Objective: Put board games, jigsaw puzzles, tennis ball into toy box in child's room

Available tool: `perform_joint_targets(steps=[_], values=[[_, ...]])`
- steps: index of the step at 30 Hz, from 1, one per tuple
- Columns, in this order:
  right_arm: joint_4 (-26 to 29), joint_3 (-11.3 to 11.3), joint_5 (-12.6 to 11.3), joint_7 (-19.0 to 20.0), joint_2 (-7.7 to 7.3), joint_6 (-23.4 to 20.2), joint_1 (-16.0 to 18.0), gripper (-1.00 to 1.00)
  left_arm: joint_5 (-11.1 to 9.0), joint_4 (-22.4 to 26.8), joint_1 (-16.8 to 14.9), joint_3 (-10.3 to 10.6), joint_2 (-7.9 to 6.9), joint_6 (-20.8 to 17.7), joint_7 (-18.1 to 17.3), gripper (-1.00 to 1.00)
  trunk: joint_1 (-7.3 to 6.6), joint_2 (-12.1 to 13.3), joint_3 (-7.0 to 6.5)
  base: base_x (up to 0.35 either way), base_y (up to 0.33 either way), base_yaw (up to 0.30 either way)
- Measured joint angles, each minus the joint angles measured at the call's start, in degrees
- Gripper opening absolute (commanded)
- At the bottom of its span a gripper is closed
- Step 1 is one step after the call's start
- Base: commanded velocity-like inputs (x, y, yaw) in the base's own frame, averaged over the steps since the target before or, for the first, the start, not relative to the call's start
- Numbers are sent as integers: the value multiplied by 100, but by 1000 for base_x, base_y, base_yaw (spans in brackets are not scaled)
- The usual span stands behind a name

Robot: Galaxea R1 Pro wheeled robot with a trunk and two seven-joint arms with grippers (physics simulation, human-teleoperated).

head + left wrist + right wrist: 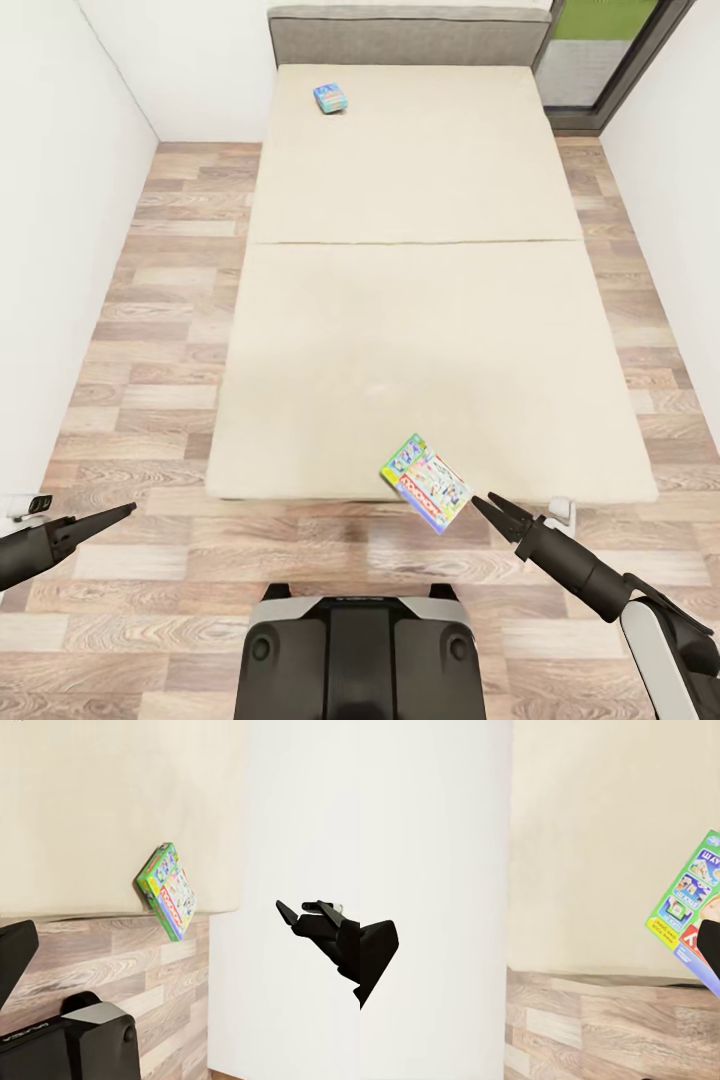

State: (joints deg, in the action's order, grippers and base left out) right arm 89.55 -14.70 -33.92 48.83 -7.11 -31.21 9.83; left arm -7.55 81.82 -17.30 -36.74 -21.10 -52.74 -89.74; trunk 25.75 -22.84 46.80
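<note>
Two board games lie on the cream bed (400, 320). A small blue one (331, 98) rests far off near the headboard. The yellow-green-red one (427, 482) sits at the bed's near edge, tilted and overhanging the floor; it also appears in the left wrist view (169, 892) and the right wrist view (686, 907). My right gripper (485, 503) is open, just right of this box and level with it, not touching. Its dark fingers (375, 945) stand wide apart. My left gripper (125, 511) hangs open over the floor, far to the box's left.
White walls (70, 250) close in both sides of the bed, with strips of wood floor (170, 330) between. A grey headboard (410, 35) and a glass door (600, 60) stand at the far end. My base (360, 650) is at the bed's foot.
</note>
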Motion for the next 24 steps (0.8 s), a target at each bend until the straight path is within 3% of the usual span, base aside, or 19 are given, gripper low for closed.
perform_joint_targets(steps=[24], values=[[0, -2, -1, 0, 2, 0, 0, 100, 9, -4, 0, 2, 1, 0, 0, 100, 0, 0, -228, 0, 0, -20]])
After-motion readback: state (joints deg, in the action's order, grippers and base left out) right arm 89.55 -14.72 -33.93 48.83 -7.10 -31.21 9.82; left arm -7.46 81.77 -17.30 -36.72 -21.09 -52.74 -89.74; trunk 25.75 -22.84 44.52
